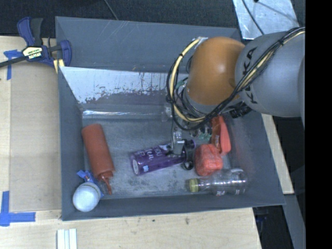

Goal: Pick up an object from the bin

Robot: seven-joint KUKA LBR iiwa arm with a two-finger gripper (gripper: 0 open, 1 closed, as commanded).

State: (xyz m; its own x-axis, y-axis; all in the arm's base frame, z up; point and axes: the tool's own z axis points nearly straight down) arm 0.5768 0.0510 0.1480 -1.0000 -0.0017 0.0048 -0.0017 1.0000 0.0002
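Camera view had the gripper [182, 152] down at the right end of the purple tube [153, 161] lying mid bin [70, 139], red lump [208, 160] just beside. Couldn't tell if it was open or clamped.

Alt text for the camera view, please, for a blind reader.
The arm's tool sits low at the right end of a purple tube mid-bin, beside a red lump. A clear bottle lies along the near wall; a brown-red cylinder lies at left.

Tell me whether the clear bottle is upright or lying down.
Lying down: the clear bottle rests on its side, lengthwise along the bin floor.
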